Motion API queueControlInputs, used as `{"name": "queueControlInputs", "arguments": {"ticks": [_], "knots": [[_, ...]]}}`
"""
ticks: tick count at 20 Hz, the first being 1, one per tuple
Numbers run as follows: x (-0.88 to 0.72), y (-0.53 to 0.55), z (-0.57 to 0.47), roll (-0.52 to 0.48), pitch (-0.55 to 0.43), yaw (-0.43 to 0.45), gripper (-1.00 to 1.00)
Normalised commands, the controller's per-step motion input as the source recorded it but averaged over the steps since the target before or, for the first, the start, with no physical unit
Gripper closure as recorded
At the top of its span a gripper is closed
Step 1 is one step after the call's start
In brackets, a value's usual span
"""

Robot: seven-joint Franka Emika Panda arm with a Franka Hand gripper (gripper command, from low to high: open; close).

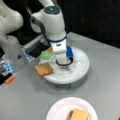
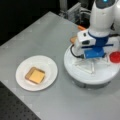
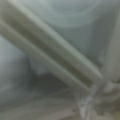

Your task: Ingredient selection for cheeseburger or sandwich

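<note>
Gripper (image 2: pixel 86 58) down in tray (image 2: pixel 87 75), bread (image 1: pixel 43 69) flat.

Open counter (image 2: pixel 62 100) is left between paper plate (image 2: pixel 50 65) and divided tray (image 2: pixel 75 72), while the tray's middle is blocked by the lowered end effector (image 2: pixel 93 56) and arm.

Close, blurred white tray divider (image 3: pixel 52 65), running diagonally.

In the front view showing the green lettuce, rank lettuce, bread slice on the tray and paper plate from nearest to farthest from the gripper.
The gripper is down in the tray.
1. Lettuce, just to its left.
2. Bread slice, on the tray's left rim.
3. Paper plate, at the view's bottom.
</note>
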Motion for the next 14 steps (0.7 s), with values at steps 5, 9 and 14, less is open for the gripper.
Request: {"name": "queueControlInputs", "arguments": {"ticks": [5,9,14], "knots": [[0.0,0.08,0.08,0.054,0.043,0.238,-1.0],[0.07,0.12,0.11,0.015,0.021,0.388,-1.0],[0.12,0.12,0.09,0.029,0.004,0.461,-1.0]]}}
